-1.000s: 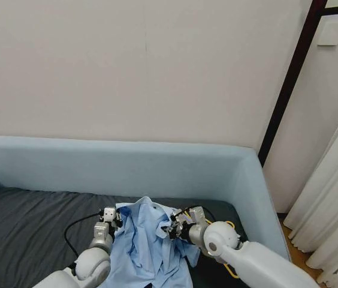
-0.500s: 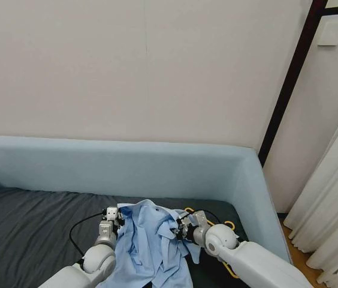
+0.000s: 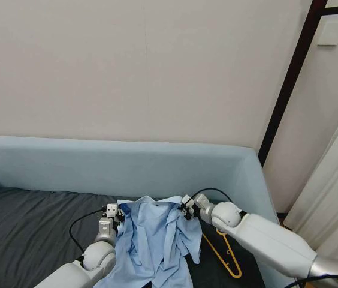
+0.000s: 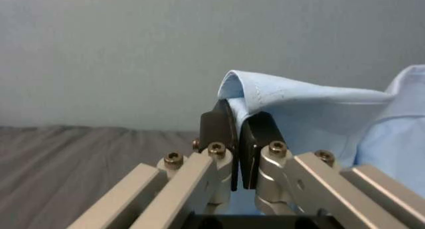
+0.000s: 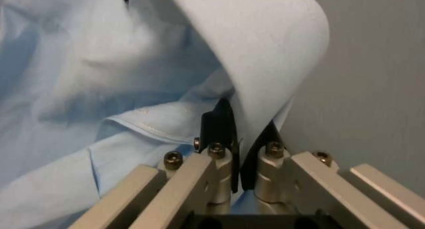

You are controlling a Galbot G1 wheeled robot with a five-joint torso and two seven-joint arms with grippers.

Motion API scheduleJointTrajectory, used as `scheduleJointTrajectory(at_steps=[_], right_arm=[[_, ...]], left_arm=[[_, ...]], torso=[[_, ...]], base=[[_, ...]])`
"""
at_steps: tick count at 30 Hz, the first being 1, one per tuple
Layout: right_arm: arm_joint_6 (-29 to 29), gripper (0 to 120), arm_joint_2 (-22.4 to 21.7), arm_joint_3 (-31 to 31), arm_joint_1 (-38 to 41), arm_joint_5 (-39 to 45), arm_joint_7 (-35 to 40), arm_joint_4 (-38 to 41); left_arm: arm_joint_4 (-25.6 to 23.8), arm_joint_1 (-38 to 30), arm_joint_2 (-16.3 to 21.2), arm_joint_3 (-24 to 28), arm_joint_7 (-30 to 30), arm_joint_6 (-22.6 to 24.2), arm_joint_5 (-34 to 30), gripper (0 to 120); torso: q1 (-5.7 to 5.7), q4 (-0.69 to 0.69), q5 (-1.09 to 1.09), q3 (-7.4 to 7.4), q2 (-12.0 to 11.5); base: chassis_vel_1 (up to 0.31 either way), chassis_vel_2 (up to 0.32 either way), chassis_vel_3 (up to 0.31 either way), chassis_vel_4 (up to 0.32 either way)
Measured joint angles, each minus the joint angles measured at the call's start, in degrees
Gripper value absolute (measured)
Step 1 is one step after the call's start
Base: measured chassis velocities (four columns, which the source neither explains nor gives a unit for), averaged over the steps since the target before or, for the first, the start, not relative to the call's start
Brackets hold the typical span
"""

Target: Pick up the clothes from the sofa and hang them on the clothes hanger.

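A light blue shirt (image 3: pixel 157 240) hangs spread between my two grippers above the dark grey sofa seat (image 3: pixel 25 228). My left gripper (image 3: pixel 116 211) is shut on the left end of the shirt's collar; in the left wrist view its black pads (image 4: pixel 256 134) pinch a fold of the blue shirt (image 4: pixel 312 104). On the other side, my right gripper (image 3: pixel 186 207) is shut on the collar, and the right wrist view has the collar (image 5: pixel 265 50) clamped between the fingers (image 5: pixel 216 127). A yellow clothes hanger (image 3: pixel 224 252) lies on the seat, below the right arm.
The sofa has a pale blue backrest (image 3: pixel 127 165) and a pale blue side arm (image 3: pixel 256 198) at the right. A plain wall rises behind. A dark door frame (image 3: pixel 289 78) and white curtains (image 3: pixel 337 204) stand at the right.
The right gripper has drawn its side of the shirt toward the backrest. The right arm has stretched forward, uncovering the yellow hanger on the seat.
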Motion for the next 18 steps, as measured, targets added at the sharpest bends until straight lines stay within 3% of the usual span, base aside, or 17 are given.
scheduleJointTrajectory(at_steps=[4, 8, 10, 14, 18], right_arm=[[-0.6, 0, -0.6, 0.2, 2.6, 4.7, -0.4, 4.3], [-2.5, 0, -1.9, 0.9, 6.7, 18.2, -0.5, 13.2], [-2.7, 0, -2.7, 1.5, 6.6, 19.5, -1.0, 14.3], [-1.0, 0, -6.8, 1.9, 3.3, 14.5, -5.4, 13.8], [3.8, 0, -10.0, 1.3, -3.5, 2.3, -10.1, 9.7]], left_arm=[[-2.4, -0.5, 2.2, -1.2, -0.7, 0.1, -1.6, 0], [-11.3, -0.2, 7.7, -5.1, -3.3, 1.2, -6.2, 0], [-12.2, -0.2, 8.2, -5.6, -3.7, 1.4, -6.7, 0], [-12.3, 0.4, 8.9, -6.0, -3.9, 1.5, -5.2, 0], [-11.6, 1.3, 7.1, -4.3, -3.8, 1.5, -3.2, 0]], torso=[[0.0, -0.02, 0.0, 0.0, 0.0], [0.0, 0.08, 0.01, -0.02, 0.0], [-0.01, 0.07, 0.02, -0.03, 0.0], [-0.02, 0.03, 0.0, -0.03, 0.0], [-0.01, -0.08, 0.0, -0.01, 0.0]], base=[[0.0, 0.0, 0.0, 0.0], [0.0, 0.0, 0.0, 0.0], [0.0, 0.0, 0.0, 0.0], [0.0, 0.0, 0.0, 0.0], [0.0, 0.0, 0.0, 0.0]])
